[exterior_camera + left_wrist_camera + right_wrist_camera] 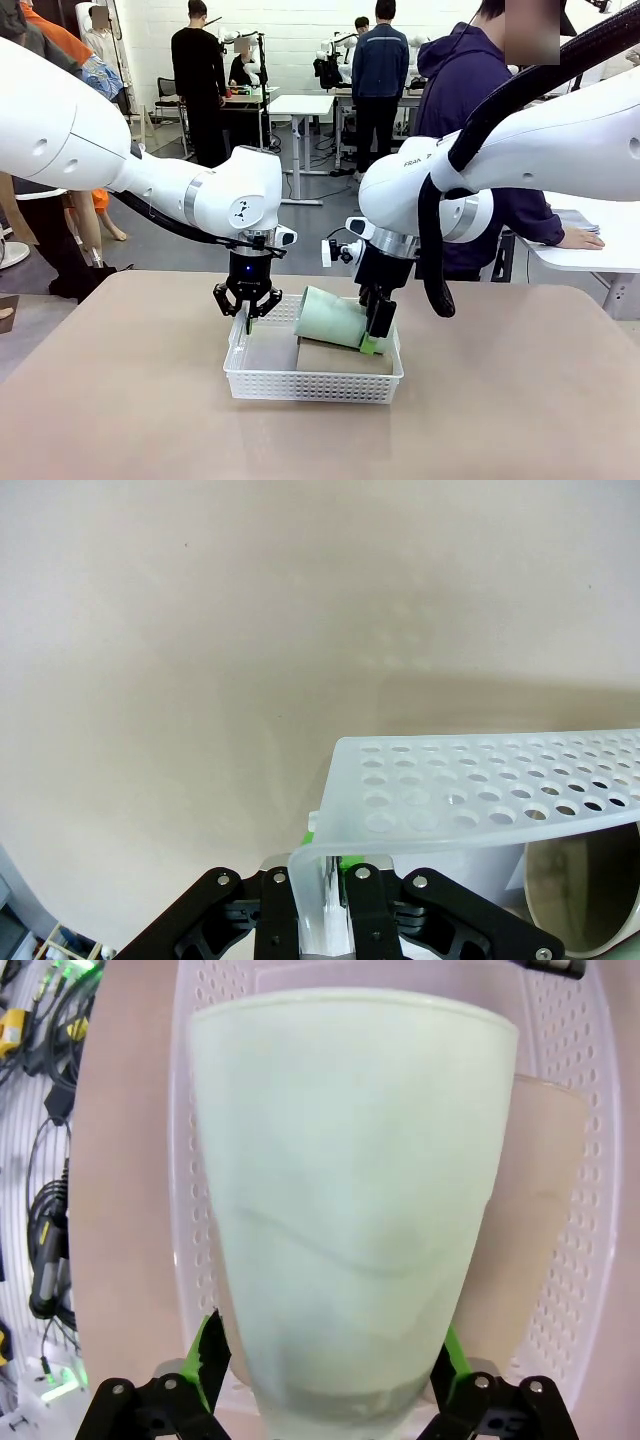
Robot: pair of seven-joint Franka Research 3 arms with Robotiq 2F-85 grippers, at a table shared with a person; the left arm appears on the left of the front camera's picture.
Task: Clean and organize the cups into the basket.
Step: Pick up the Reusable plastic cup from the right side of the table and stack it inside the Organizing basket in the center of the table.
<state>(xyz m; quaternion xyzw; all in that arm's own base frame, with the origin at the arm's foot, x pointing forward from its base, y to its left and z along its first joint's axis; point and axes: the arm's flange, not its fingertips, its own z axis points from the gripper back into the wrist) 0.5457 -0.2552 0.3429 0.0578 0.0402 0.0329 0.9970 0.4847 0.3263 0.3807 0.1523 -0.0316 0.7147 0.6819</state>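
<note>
The left gripper has its fingers pinched shut on the left rim of the basket, near its far left corner; in the left wrist view the perforated white wall curls up between the green pads, and the round mouth of a tan cup shows just behind it, inside the basket.

The right gripper stands over the basket's right half with its fingers spread wide on either side of the mint green cup. In the right wrist view the green pads sit just beside the cup's narrow base with a sliver of gap on each side, so the grip looks let go rather than tight. That cup lies on its side, mouth toward the left, resting on a tan cup that lies flat on the basket floor.

The basket sits on the table in the middle, closer to the far edge than the near one. A person stands at the far side, one hand on a neighbouring surface to the right.

As for progress, I judge the task nearly done: the mint cup and at least one tan cup are in the basket. Whether the tan mouth in the left wrist view is the same cup or a second one I cannot tell. What seems left is freeing both grippers and tidying how the cups lie.
</note>
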